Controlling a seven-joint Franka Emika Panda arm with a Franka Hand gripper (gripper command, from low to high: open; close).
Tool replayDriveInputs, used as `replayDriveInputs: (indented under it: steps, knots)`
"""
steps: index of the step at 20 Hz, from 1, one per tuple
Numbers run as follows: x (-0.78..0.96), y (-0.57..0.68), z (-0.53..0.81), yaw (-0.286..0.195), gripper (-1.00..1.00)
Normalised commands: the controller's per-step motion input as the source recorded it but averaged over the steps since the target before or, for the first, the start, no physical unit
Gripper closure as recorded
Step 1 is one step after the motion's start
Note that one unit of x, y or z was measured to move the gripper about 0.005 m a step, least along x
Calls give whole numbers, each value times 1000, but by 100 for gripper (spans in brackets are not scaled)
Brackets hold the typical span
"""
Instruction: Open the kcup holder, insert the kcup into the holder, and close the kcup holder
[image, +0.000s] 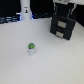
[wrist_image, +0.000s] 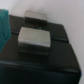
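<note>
The kcup holder (image: 62, 26) is a black two-tier box with pale front handles, standing on the white table at the exterior view's right, both drawers looking closed. The wrist view is filled by the kcup holder (wrist_image: 55, 50) seen close, with two pale grey handles (wrist_image: 34, 39) one behind the other. The kcup (image: 31, 47), a small white pod with a green top, stands upright on the table nearer the middle, well apart from the holder. My gripper (image: 62, 5) hangs just above the holder's top; its fingers show in the exterior view, and one shows at the left edge of the wrist view.
The white base of my arm stands at the back of the table, towards the exterior view's left, among dark clutter along the back edge. My finger's teal pad (wrist_image: 4, 30) shows beside the holder in the wrist view.
</note>
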Motion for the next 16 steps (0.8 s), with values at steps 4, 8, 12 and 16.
replayDriveInputs:
  steps: [4, 8, 12, 16]
  knots:
    - [-13, 487, -286, -133, -100]
    - [-102, 417, -298, -121, -100]
    - [-155, 320, -342, -110, -100]
    - [-296, 125, -355, -60, -100]
